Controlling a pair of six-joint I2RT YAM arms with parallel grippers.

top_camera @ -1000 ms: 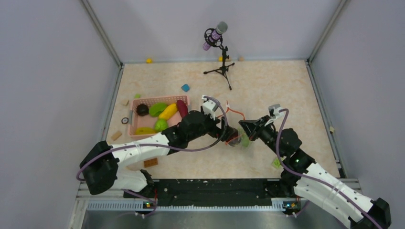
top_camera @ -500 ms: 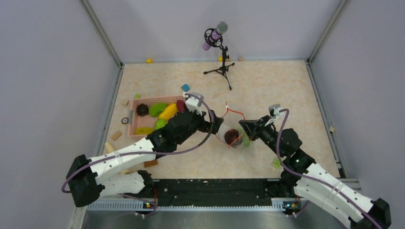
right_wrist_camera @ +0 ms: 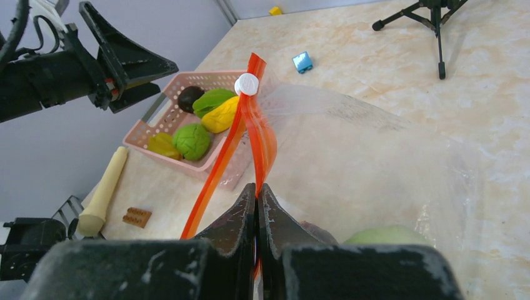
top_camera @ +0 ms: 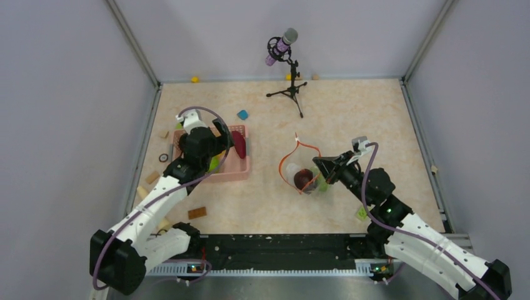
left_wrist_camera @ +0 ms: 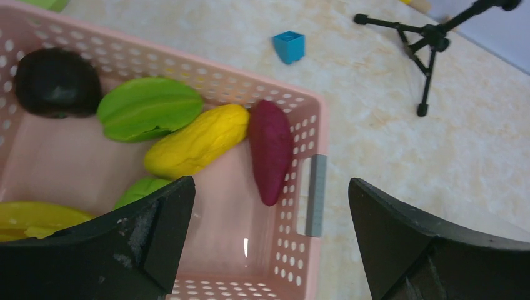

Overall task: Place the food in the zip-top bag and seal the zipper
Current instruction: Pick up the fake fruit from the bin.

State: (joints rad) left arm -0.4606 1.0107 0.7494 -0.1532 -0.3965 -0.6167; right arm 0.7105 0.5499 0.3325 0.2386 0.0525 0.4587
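Hovering over the pink basket (left_wrist_camera: 294,206) with the left claw (left_wrist_camera: 270,182) spread wide, gripping nothing, above a maroon piece (left_wrist_camera: 270,150), yellow piece (left_wrist_camera: 197,140), green piece (left_wrist_camera: 150,115) and dark brown piece (left_wrist_camera: 57,82) inside it. Pinching the zipper (right_wrist_camera: 259,134) with the right claw (right_wrist_camera: 257,187) pressed together on it, holding the bag (right_wrist_camera: 375,162) mouth raised over the counter (right_wrist_camera: 487,75), slider (right_wrist_camera: 247,83) at top. Inside the bag, a dark round piece (top_camera: 304,178) beside a light green piece (right_wrist_camera: 387,236).
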